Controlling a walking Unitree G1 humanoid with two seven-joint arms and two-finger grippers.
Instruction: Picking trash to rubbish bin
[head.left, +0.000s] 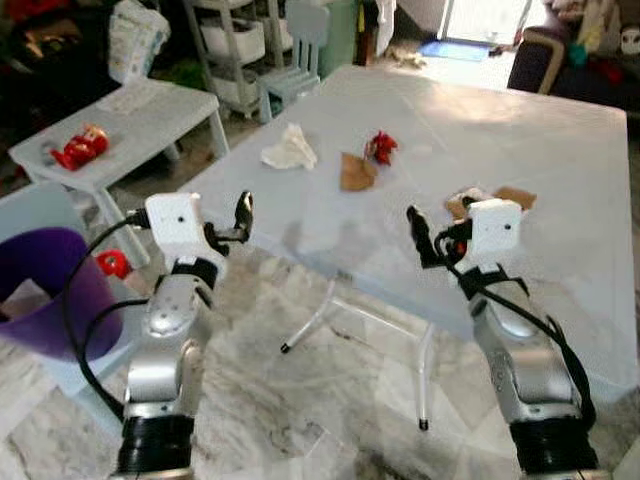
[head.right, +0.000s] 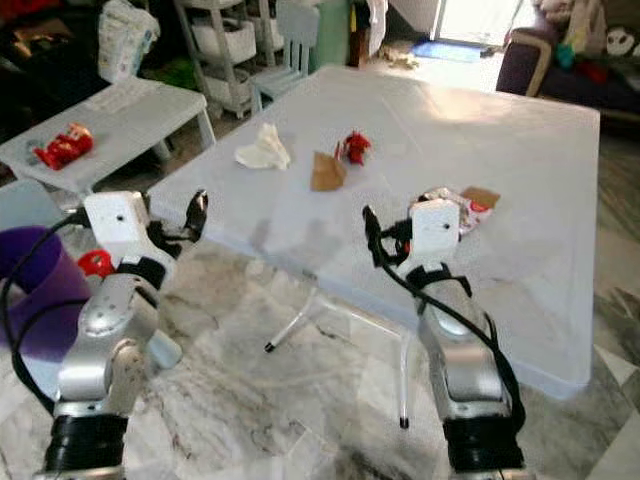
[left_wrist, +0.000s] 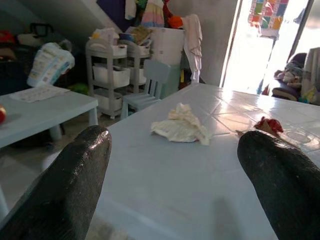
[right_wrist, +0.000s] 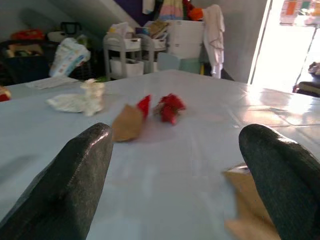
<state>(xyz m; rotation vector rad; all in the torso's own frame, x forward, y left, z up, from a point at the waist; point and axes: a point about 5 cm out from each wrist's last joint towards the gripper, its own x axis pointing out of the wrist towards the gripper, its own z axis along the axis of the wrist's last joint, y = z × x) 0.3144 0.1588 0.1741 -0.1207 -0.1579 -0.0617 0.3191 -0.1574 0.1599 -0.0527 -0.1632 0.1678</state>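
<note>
Both end effectors, left (head.left: 243, 213) and right (head.left: 418, 232), hover wide open, empty, at the pale blue desk (head.left: 560, 180). Best approach: reach forward squarely over the crumpled white tissue (head.left: 290, 148), then close.

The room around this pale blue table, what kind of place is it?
Most likely a lived-in family living room. Beyond the folding table littered with scraps stand a child-sized chair, a plastic drawer cart and a dark sofa heaped with soft things, and a purple rubbish bin sits on a small light-blue chair.
</note>
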